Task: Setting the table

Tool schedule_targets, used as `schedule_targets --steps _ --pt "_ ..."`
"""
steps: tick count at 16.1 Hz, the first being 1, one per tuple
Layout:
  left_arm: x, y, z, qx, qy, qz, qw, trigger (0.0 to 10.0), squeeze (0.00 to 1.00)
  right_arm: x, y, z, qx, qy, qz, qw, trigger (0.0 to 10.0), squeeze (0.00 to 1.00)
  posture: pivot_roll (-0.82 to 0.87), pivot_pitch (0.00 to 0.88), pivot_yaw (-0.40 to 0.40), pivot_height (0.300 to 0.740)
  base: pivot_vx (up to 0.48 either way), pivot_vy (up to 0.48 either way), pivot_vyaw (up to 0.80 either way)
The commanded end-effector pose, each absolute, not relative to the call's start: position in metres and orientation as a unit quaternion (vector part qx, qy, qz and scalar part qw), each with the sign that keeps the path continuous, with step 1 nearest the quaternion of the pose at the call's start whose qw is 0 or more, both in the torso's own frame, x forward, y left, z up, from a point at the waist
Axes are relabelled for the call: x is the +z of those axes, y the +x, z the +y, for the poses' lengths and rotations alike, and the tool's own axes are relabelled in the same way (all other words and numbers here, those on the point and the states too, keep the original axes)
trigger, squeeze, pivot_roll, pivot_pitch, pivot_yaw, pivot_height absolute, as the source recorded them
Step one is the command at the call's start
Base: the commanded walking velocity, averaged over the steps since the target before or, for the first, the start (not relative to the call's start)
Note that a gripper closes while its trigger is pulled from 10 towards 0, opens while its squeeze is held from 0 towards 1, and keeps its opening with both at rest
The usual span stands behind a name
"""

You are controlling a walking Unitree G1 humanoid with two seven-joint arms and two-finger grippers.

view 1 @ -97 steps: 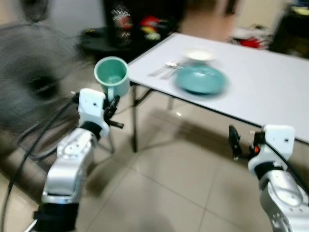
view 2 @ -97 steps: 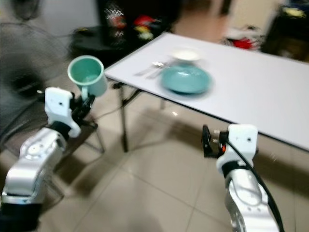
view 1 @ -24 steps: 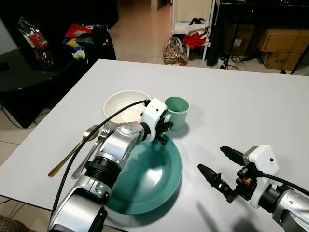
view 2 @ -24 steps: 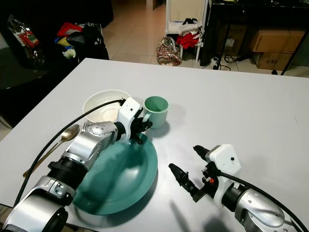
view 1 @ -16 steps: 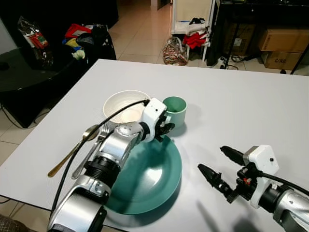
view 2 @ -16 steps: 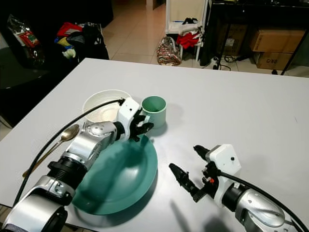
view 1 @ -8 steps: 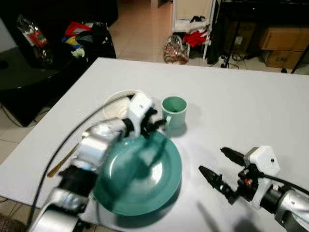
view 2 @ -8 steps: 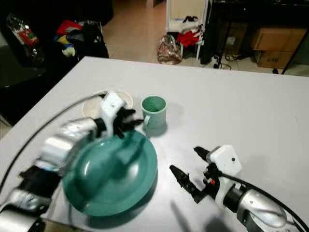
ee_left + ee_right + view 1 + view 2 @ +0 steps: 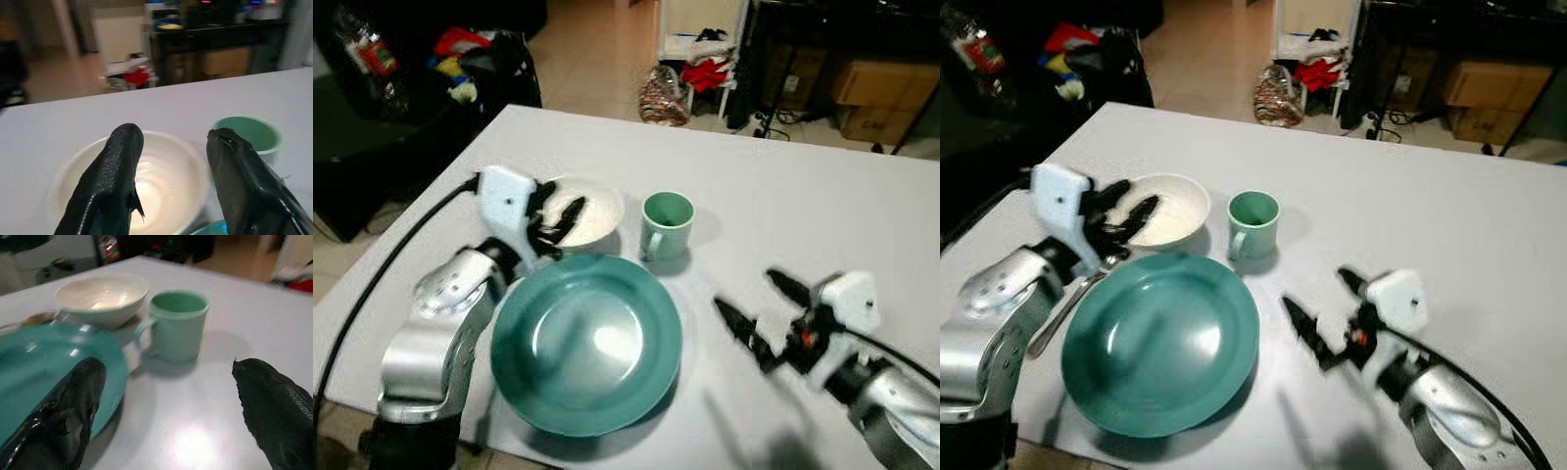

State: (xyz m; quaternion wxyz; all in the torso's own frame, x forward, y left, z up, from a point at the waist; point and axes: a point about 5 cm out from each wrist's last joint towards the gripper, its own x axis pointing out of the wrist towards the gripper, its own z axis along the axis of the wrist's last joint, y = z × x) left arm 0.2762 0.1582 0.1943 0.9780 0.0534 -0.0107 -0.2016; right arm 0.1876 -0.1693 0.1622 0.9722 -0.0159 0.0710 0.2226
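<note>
Left gripper (image 9: 557,220) hangs with its two black fingers spread and holding nothing, over the near rim of the bowl (image 9: 592,211). Right gripper (image 9: 759,313) hovers low over the bare table (image 9: 822,196), well to the right of the bowl, fingers wide apart and likewise empty.

The mug (image 9: 666,223) stands upright just right of the bowl, handle turned toward the plate (image 9: 586,343). The plate lies directly in front of the bowl, its far rim close under the bowl's edge; whether they touch is hard to tell. A spoon (image 9: 1072,294) pokes out along the plate's left side, near and left of the bowl, mostly behind the left arm.

What could go wrong, as I judge it:
- The left fingers are well above the bowl's rim, but a low sweep sideways could clip it and push the bowl into the mug, which stands near enough to be nudged or tipped.
- The left forearm crosses above the spoon; dropping the elbow could drag the cutlery off its place or toward the table edge.
- The right gripper's spread fingers point toward the plate and mug; a forward reach lower down could knock the mug's handle or slide the plate.
- The plate's near rim lies close to the table edge, so any shove toward the robot risks it going over.
</note>
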Motion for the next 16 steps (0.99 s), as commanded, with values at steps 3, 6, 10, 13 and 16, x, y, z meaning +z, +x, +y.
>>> schedule_targets --steps 3,6,10,13,16 --pt "0.184 0.262 0.161 -0.163 0.063 -0.008 0.985 10.0 0.00 0.161 0.203 -0.180 0.069 0.001 0.027 0.997 10.0 0.00 0.03 0.000 -0.011 0.740 0.000 -0.480 0.00" --pt "0.178 0.262 0.159 -0.151 0.061 0.004 0.987 10.0 0.00 0.161 0.198 -0.187 0.015 -0.003 0.018 1.000 10.0 0.00 0.02 0.000 0.008 0.740 0.000 -0.480 0.00" --pt "0.172 0.268 0.158 -0.143 0.058 0.008 0.988 10.0 0.00 0.158 0.197 -0.185 0.004 -0.007 0.016 1.000 10.0 0.00 0.00 0.000 0.019 0.740 0.000 -0.480 0.00" --pt "0.169 0.270 0.155 -0.143 0.058 0.012 0.988 10.0 0.00 0.156 0.197 -0.187 -0.002 -0.007 0.021 1.000 10.0 0.00 0.00 0.000 0.019 0.740 0.000 -0.480 0.00" --pt "0.166 0.271 0.153 -0.146 0.063 0.014 0.987 10.0 0.00 0.153 0.196 -0.192 -0.013 -0.013 0.030 0.999 10.0 0.00 0.00 0.000 0.019 0.740 0.000 -0.480 0.00"
